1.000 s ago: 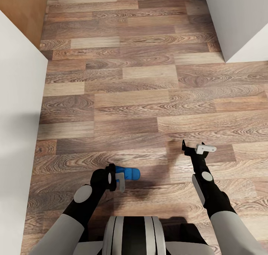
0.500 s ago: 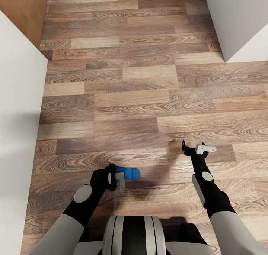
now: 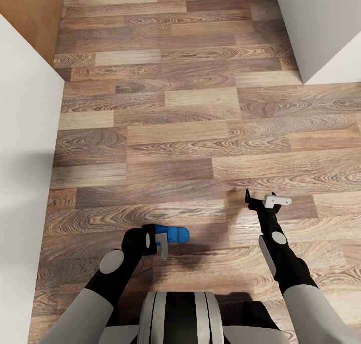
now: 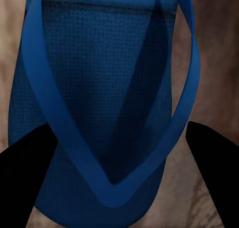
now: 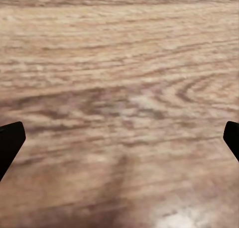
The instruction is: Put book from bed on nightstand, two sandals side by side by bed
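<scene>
One bright blue sandal (image 3: 174, 233) lies on the wood-plank floor (image 3: 175, 133) in the head view, low and left of centre. My left gripper (image 3: 161, 241) is shut on it. In the left wrist view the sandal (image 4: 99, 108) sits between the two dark fingertips (image 4: 22, 180), with its strap toward the camera. My right gripper (image 3: 260, 198) is held out over bare floor at the lower right, open and empty; in the right wrist view its fingertips (image 5: 10, 143) stand far apart over the planks. The other sandal, the book, the bed and the nightstand are out of view.
A white wall (image 3: 25, 158) runs close along my left side. A white wall corner (image 3: 321, 28) juts in at the upper right. A brown wooden surface (image 3: 25, 13) shows at the top left. Plank floor stretches ahead between the walls.
</scene>
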`<state>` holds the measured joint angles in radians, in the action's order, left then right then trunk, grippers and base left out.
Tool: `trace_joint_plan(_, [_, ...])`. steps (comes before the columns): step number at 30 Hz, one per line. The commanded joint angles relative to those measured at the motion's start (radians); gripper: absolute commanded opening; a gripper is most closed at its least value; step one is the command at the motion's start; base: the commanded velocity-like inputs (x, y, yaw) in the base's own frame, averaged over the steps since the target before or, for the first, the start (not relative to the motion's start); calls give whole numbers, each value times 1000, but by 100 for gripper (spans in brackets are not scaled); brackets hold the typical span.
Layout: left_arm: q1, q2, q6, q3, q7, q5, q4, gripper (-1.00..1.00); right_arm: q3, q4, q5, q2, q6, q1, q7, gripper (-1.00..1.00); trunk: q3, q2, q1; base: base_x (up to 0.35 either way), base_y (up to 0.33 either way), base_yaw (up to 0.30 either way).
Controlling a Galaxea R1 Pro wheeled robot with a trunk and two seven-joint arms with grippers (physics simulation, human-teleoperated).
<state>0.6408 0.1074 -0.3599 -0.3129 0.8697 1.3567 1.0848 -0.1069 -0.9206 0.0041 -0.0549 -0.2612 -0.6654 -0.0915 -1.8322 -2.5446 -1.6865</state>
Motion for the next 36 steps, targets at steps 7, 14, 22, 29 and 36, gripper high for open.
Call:
trace_joint_plan(7, [0, 0, -4, -2, 5, 6, 1, -100, 1, 1, 0, 0, -3, 0, -4, 100, 0, 0, 0, 0, 0, 0])
trace_joint_plan(14, [0, 0, -5, -2, 5, 6, 1, -100, 1, 0, -1, 0, -3, 0, -4, 100, 0, 0, 0, 0, 0, 0])
trace_joint_plan(22, [0, 0, -6, -2, 5, 6, 1, -100, 1, 0, 0, 0, -3, 0, -4, 100, 0, 0, 0, 0, 0, 0])
trace_joint_plan(29, [0, 0, -7, -2, 5, 6, 1, -100, 1, 0, 0, 0, -3, 0, -4, 100, 19, 1, 2, 0, 0, 0])
trace_joint_plan(36, [0, 0, -27, -2, 5, 6, 1, -100, 1, 0, 0, 0, -2, 0, -4, 100, 46, 3, 5, 0, 0, 0])
